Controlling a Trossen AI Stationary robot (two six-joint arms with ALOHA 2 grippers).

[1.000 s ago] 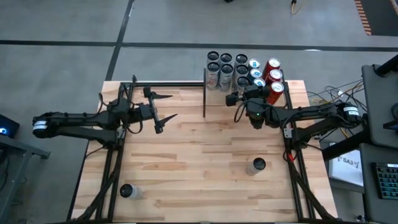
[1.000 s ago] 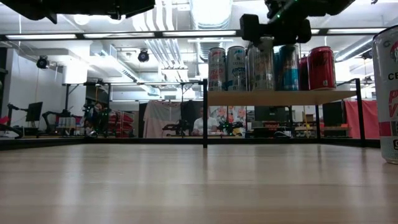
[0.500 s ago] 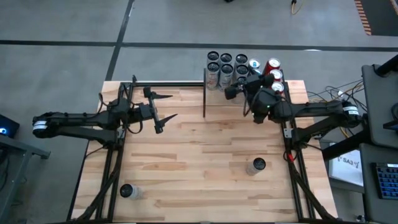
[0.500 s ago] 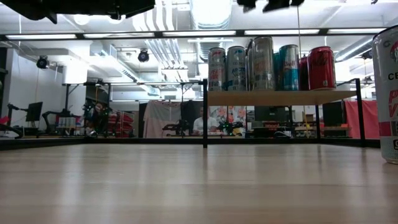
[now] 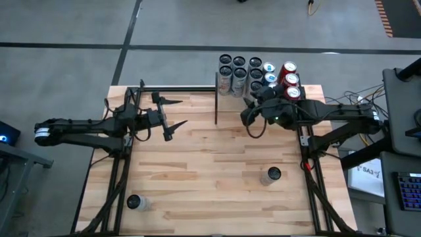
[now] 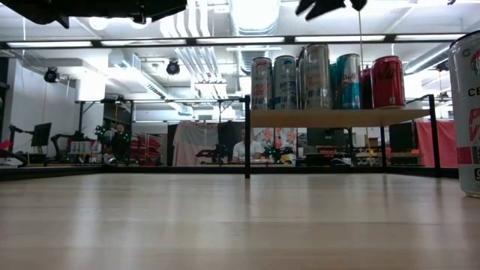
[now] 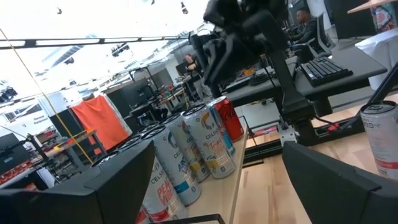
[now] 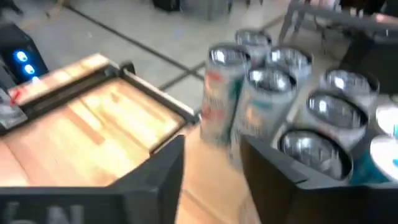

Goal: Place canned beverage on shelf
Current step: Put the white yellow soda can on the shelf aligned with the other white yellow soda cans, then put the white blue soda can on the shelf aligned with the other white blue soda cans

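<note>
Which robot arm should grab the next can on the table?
Probably the right gripper: it is empty near the shelf, and one loose can stands on its side. The left gripper hangs farther away.

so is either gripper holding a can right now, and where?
No. The left gripper hangs open and empty; the right gripper is above the cans on the shelf, gripping nothing.

Cans (image 5: pixel 255 74) on shelf (image 5: pixel 309 92), two cans on table (image 5: pixel 210 178)

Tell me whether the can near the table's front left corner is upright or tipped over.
Upright. In the high view the can shows its round top and part of its side, seen at a slant, standing alone on the table.
</note>
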